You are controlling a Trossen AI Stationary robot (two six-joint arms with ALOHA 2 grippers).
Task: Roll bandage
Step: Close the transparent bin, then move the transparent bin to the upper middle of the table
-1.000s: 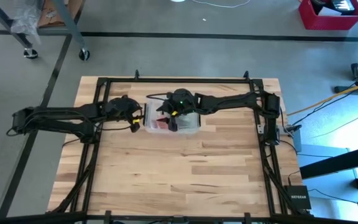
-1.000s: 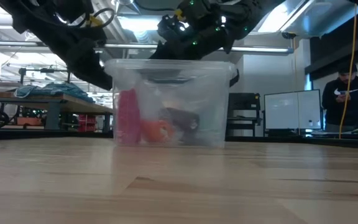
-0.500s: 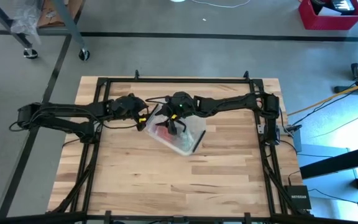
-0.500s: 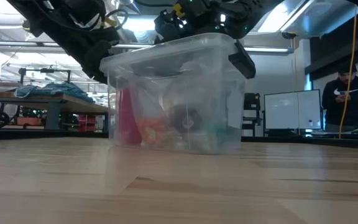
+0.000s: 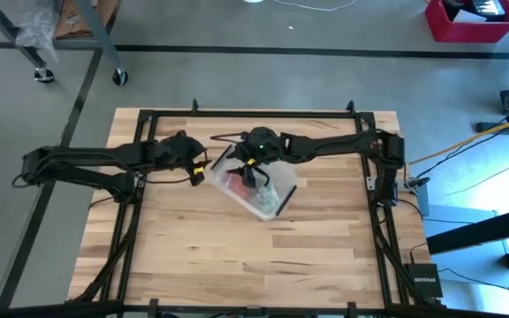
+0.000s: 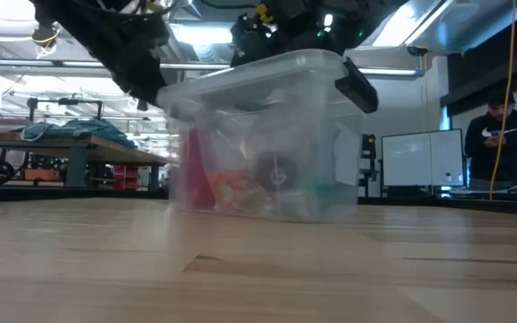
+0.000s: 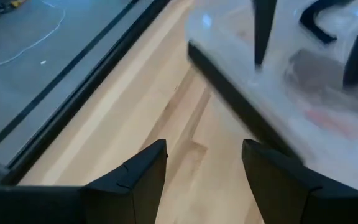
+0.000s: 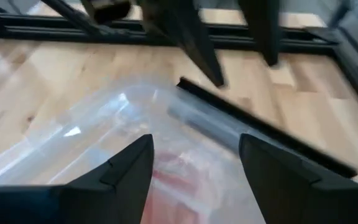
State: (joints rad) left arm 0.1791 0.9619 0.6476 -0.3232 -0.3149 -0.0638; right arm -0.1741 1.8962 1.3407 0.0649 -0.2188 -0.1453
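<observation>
The wooden tabletop point(image 5: 237, 256) carried a black frame around its edges, and both dark arms reached in from its sides toward the far middle. The left arm point(image 5: 87, 163) stretched in from the left side, the right arm point(image 5: 334, 146) from the right.

Between them sat the clear plastic box point(image 5: 253, 184), turned at an angle to the tabletop's edges in the high view. In the low view the box point(image 6: 267, 144) appeared tilted, its lid sloping and a black handle point(image 6: 359, 85) jutting up at one end. Through its walls showed a pink upright item point(image 6: 189, 170), an orange-red item point(image 6: 232, 190), something teal point(image 6: 330, 193) and a dark rounded thing point(image 6: 272, 170) in the middle; whether that dark thing was the bandage could not be told, and no brown strip lay out on the tabletop.

The right hand point(image 5: 250, 172) hung over the box, its fingers point(image 8: 129, 171) spread apart above the clear lid and gripping nothing. The left hand point(image 5: 200, 168) stood just beside the box's left end, its fingers point(image 7: 145, 177) also parted, with bare wood between them and the box's dark edge just ahead.

Beyond the tabletop, a person point(image 6: 503, 144) stood at the right of the room beside a screen point(image 6: 420, 161).
</observation>
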